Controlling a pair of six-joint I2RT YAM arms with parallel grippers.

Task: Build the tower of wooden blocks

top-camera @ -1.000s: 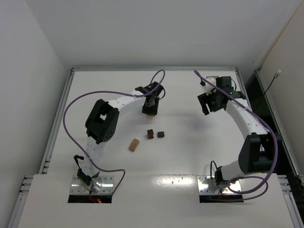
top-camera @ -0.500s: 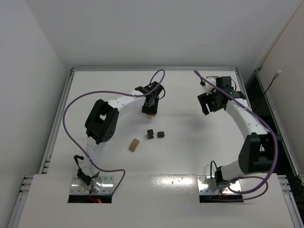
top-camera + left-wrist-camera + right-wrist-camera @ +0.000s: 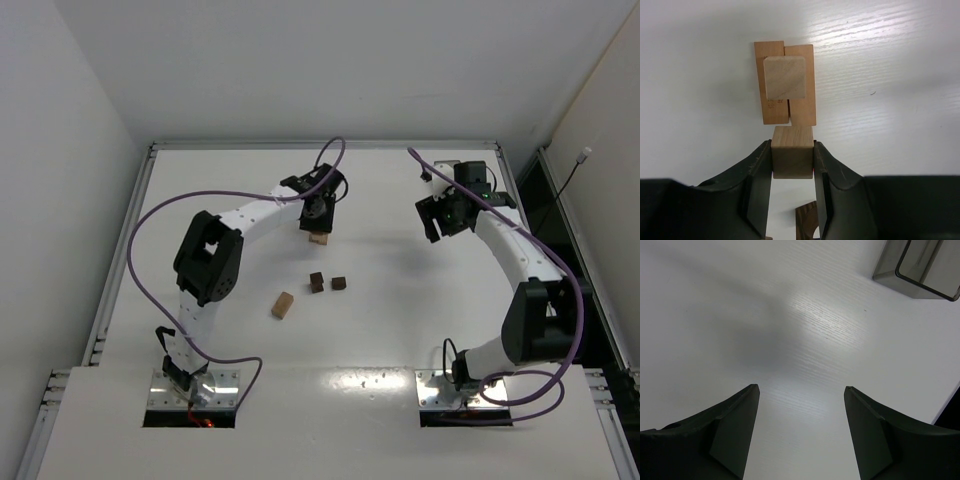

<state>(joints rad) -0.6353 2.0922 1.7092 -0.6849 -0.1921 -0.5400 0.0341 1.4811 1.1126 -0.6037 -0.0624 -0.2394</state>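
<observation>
Two arms are bolted at the near edge of a white table (image 3: 230,175), seen from above. Farthest left of the loose pieces, a light tan block (image 3: 284,305) lies alone near the middle of the table.

Just right of it and farther back, the left gripper (image 3: 318,222) hangs over the table with its fingers pointing down. From its wrist camera we see both fingers (image 3: 760,175) clamped on the sides of a light tan cube (image 3: 792,159), held between the tips. Directly beyond that cube stands the start of the wood block tower (image 3: 784,85): two flat tan planks side by side, long edges touching, with one tan cube resting on their far half. The held cube sits at the near end of the planks; we cannot tell whether it touches them. Part of a dark brown piece (image 3: 807,220) shows below the fingers at the bottom of that view.

In the overhead view, one dark brown arch-shaped block and a dark cube (image 3: 339,283) lie near each other but apart, between the left gripper and the arm bases.

Farther right, the right gripper (image 3: 445,215) hovers over bare table, well apart from every block, its fingers (image 3: 735,430) spread with nothing between them. A dark see-through tray (image 3: 888,274) sits on the table in the upper right corner of its wrist view.
</observation>
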